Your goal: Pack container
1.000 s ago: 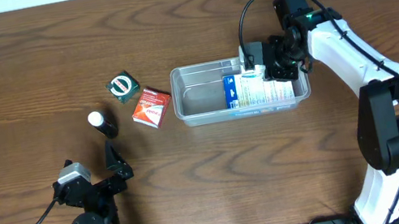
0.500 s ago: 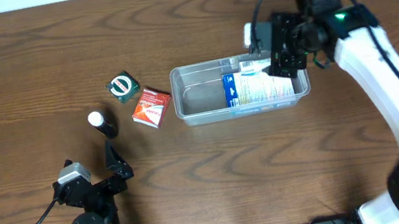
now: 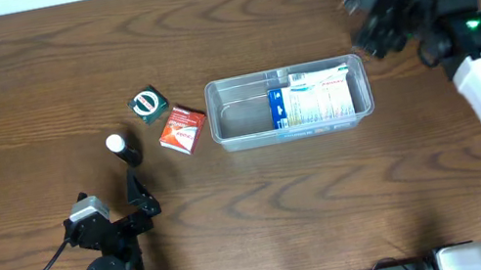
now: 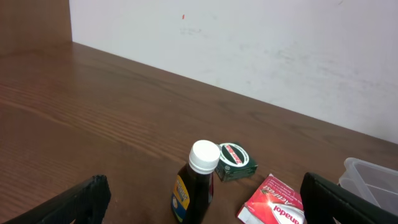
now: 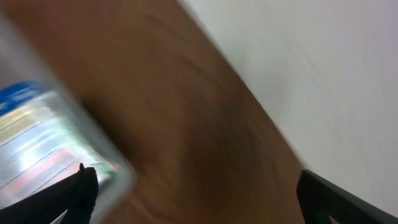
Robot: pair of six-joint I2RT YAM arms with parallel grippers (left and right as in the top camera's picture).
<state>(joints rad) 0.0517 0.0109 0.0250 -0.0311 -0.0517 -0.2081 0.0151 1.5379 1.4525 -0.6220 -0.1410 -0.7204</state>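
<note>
Packing partly done: the container (image 3: 239, 115), a clear rimmed plastic tub with rounded corners, sits mid-table and holds at least two glossy packages at its right end. To its left, outside it, are a red-and-white card box (image 3: 183, 129), a small green box (image 3: 148, 105) and an upright dark bottle (image 3: 122, 148) with a white cap. The right gripper (image 3: 380, 26), blurred, hangs beyond the tub's far right corner, claw spread and empty. The left gripper (image 3: 139, 195) is likewise spread, holding nothing.

The overhead camera looks straight down on the whole table (image 3: 12, 76). The left wrist camera sits low, facing the wall (image 4: 249, 37); both show the bottle (image 3: 123, 148). The blurred right wrist view sits close to a corner of the container (image 3: 237, 116).
</note>
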